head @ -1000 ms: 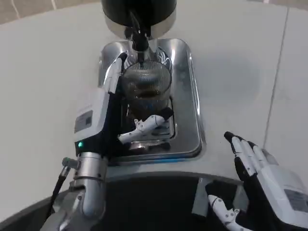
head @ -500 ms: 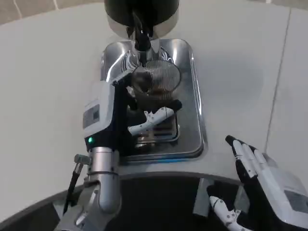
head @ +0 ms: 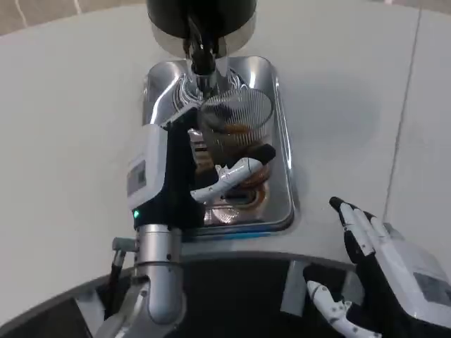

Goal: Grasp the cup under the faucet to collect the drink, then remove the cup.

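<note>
2 hands show over a pale grey-white table [head: 70, 105] whose far left corner gives way to a strip of tan floor [head: 35, 14]. On the left, the left hand [head: 180, 179] rises from its silver forearm [head: 158, 282], a green light glowing on its black wrist. Its fingers are closed around the ribbed glass cup [head: 235, 125], with a white thumb [head: 229, 176] lying across the near side of the glass and the other fingers hidden behind it. Brown drink sits in the bottom of the cup. Just beyond the fingers, the black faucet [head: 199, 53] hangs from the dark dispenser [head: 201, 17], touching or almost touching the cup's far left rim. Under the fingers lies the shiny metal drip tray [head: 278, 105], its grate reflecting the cup. Farther right, a thin seam [head: 405, 120] runs down the table. At the near right, the right hand [head: 384, 264] rests at the table's dark edge [head: 232, 282], its fingers straight, a little apart, and holding nothing.
</note>
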You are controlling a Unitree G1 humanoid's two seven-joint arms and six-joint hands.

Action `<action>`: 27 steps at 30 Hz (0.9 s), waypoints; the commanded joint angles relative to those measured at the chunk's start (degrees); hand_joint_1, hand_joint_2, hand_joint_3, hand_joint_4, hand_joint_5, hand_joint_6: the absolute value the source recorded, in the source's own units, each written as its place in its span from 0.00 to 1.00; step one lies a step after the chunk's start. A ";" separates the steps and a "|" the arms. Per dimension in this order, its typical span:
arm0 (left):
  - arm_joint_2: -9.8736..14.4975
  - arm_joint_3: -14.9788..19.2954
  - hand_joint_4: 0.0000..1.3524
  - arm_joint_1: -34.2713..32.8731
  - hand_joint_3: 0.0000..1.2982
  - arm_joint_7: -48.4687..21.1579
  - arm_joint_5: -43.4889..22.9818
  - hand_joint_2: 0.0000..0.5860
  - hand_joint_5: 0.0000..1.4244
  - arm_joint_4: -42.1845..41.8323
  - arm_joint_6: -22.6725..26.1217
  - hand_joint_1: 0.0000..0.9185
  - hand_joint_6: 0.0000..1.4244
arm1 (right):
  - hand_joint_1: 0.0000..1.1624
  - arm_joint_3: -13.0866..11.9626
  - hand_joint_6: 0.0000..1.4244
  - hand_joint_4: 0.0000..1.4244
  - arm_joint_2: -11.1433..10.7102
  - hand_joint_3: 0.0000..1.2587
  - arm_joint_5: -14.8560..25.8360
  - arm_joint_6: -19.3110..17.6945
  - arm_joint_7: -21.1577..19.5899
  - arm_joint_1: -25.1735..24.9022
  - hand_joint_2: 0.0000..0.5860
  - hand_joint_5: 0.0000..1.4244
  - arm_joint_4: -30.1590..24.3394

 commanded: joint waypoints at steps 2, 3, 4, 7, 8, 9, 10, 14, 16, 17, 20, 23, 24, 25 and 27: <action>1.54 0.92 0.86 2.32 0.82 1.93 1.43 0.15 1.00 -3.46 -2.09 0.68 1.00 | 0.22 -0.21 0.00 0.00 -0.64 0.00 1.12 -0.54 0.11 -0.02 0.80 0.00 0.84; 2.15 0.96 0.86 2.89 0.82 1.98 1.98 0.15 1.00 -4.21 -2.28 0.68 1.00 | 0.22 -0.20 0.00 0.00 -0.77 0.00 1.24 -0.73 0.01 -0.03 0.80 0.00 0.89; 2.86 0.99 0.86 3.49 0.82 1.93 2.49 0.15 1.00 -4.95 -2.48 0.68 1.00 | 0.22 -0.20 0.00 0.00 -0.86 0.00 1.31 -0.86 -0.07 -0.03 0.80 0.00 0.92; 4.68 1.02 0.86 4.96 0.83 1.79 3.64 0.15 1.00 -6.40 -2.85 0.68 1.00 | 0.22 -0.21 0.00 0.00 -1.06 0.00 1.53 -1.23 -0.33 0.04 0.80 0.00 0.95; 5.08 1.07 0.86 5.34 0.83 1.74 3.91 0.15 1.00 -6.71 -2.90 0.68 1.00 | 0.22 -0.26 0.00 0.00 -1.12 0.00 1.64 -1.36 -0.45 0.09 0.80 0.00 0.92; 5.68 1.29 0.86 6.06 0.83 1.75 4.13 0.15 1.00 -7.19 -3.07 0.68 1.00 | 0.22 -0.37 0.00 0.00 -1.22 0.00 1.72 -1.57 -0.63 0.16 0.80 0.00 0.75; 6.14 1.61 0.86 6.79 0.83 1.78 4.18 0.15 1.00 -7.76 -3.23 0.68 1.00 | 0.22 -0.44 0.00 0.00 -1.31 0.00 1.80 -1.71 -0.76 0.21 0.80 0.00 0.64; 7.29 2.64 0.86 9.08 0.83 1.62 4.15 0.15 1.00 -10.45 -3.90 0.68 1.00 | 0.22 -0.79 0.00 0.00 -1.55 0.00 2.10 -2.07 -1.01 0.33 0.80 0.00 0.24; 7.85 3.10 0.86 10.36 0.83 1.35 4.09 0.14 1.00 -12.33 -4.30 0.68 1.00 | 0.22 -1.28 0.00 0.00 -1.81 0.00 2.25 -2.34 -1.20 0.42 0.80 0.00 -0.23; 8.16 3.39 0.86 11.11 0.83 1.13 3.99 0.14 1.00 -13.38 -4.50 0.68 1.00 | 0.22 -1.45 0.00 0.00 -1.93 0.00 2.30 -2.42 -1.25 0.44 0.81 0.00 -0.41; 9.29 4.57 0.86 13.85 0.83 0.07 3.58 0.14 1.00 -17.25 -5.20 0.68 1.00 | 0.22 -2.35 0.00 0.00 -2.72 0.00 2.70 -2.93 -1.00 0.20 0.82 0.00 -1.34; 10.07 5.55 0.86 16.06 0.83 -1.20 3.28 0.14 1.00 -20.62 -5.80 0.68 1.00 | 0.22 -2.96 0.00 0.00 -3.63 0.00 2.73 -3.72 -0.42 -0.28 0.82 0.00 -2.17; 10.51 5.96 0.86 17.25 0.83 -1.95 2.99 0.14 1.00 -22.30 -6.28 0.68 1.00 | 0.22 -3.06 0.00 0.00 -3.88 0.00 2.72 -3.90 -0.28 -0.41 0.82 0.00 -2.38; 10.76 6.29 0.86 18.08 0.83 -2.55 2.80 0.14 1.00 -23.49 -6.59 0.68 1.00 | 0.22 -3.22 0.00 0.00 -4.44 0.00 2.59 -4.32 -0.07 -0.67 0.82 0.00 -2.89; 11.21 7.01 0.86 19.96 0.83 -3.99 2.28 0.15 1.00 -25.91 -7.38 0.67 1.00 | 0.22 -3.49 0.00 0.00 -5.47 0.00 2.36 -5.13 0.28 -1.12 0.82 0.00 -3.73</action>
